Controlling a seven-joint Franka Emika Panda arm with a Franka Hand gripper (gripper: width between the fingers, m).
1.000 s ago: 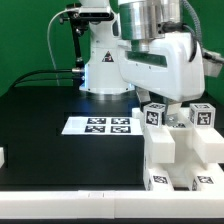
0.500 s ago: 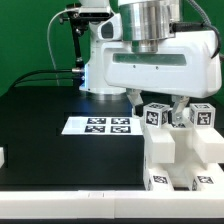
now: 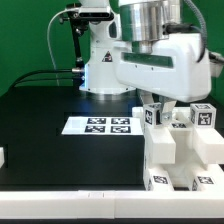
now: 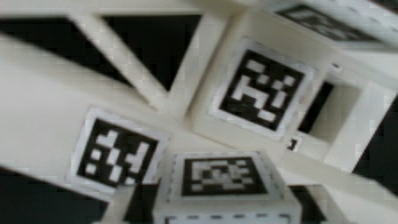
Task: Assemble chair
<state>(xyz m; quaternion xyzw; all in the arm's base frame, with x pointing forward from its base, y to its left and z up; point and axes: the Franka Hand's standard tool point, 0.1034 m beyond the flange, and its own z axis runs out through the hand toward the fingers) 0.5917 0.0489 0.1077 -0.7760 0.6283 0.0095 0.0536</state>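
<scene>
The pincer (image 3: 167, 107) is down among the tagged tops of the chair (image 3: 180, 150), its fingers narrowed from the wide spread of a second ago. They have most likely bitten on a part, since they have stopped short of shut. It sits low there, I judge, to take hold of an upright piece. The chair parts stand bunched just beside the marker board (image 3: 100, 126), towards the exterior view's right, on the black bench (image 3: 40, 120)

White chair pieces (image 4: 196, 95) fill the wrist view at a tilt, bearing black-and-white tag markers (image 4: 267, 88).
</scene>
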